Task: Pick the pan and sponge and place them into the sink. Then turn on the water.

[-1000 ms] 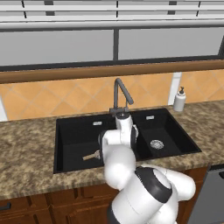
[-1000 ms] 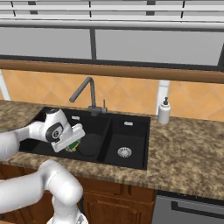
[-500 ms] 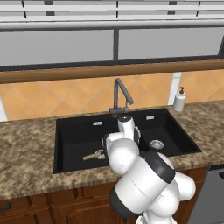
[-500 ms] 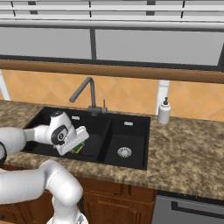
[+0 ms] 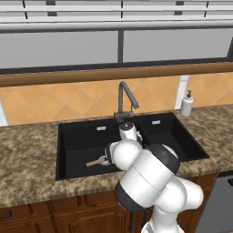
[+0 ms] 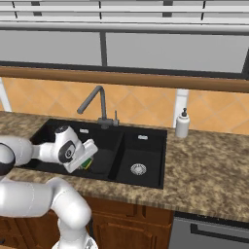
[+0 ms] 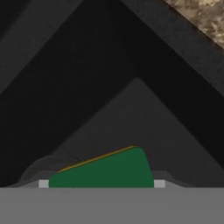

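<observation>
My gripper hangs low over the large basin of the black sink, shut on the sponge. From the hand view the sponge shows its green face with a thin yellow edge, sitting between the fingertips of the gripper, with the dark basin floor beyond. The pan lies in the large basin of the sink; its light wooden handle sticks out left of my arm, which hides the dark bowl. No stream runs from the grey faucet, which also stands behind the basins in the right base view.
A white soap dispenser stands on the granite counter right of the sink, seen again as the dispenser. The smaller basin has a silver drain. A speckled counter corner shows past the basin wall.
The gripper with the sponge has shifted a little to the right and lower over the large basin, and the arm's elbow has swung away from the cameras. The pan has stayed put.
</observation>
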### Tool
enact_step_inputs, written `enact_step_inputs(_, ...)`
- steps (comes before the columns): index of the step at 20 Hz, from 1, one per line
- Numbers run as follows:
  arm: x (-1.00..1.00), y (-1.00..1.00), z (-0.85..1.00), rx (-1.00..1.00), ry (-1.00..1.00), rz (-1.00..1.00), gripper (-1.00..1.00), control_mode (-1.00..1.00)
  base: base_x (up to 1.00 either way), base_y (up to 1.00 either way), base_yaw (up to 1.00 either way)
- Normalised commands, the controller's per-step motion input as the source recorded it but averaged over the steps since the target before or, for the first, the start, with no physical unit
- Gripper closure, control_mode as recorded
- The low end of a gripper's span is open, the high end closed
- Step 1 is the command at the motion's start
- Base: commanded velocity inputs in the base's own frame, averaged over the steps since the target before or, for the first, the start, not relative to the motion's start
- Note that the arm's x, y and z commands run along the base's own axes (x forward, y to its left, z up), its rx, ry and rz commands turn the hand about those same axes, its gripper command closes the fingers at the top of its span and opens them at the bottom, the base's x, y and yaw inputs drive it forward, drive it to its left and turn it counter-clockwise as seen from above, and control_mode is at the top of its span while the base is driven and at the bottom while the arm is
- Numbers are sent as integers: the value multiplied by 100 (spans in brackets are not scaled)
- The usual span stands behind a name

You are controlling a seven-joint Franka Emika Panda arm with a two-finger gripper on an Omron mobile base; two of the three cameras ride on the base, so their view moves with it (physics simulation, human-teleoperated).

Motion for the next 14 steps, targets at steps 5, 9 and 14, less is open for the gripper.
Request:
enact_step_inputs(5, 53, 59, 13, 0, -2, -31, 100, -100, 0, 0, 0)
enact_step_inputs(9, 57, 57, 1, 0, 0, -33, 100, -100, 0, 0, 0)
enact_step_inputs(14, 65, 69, 0, 0, 0, -36, 100, -100, 0, 0, 0)
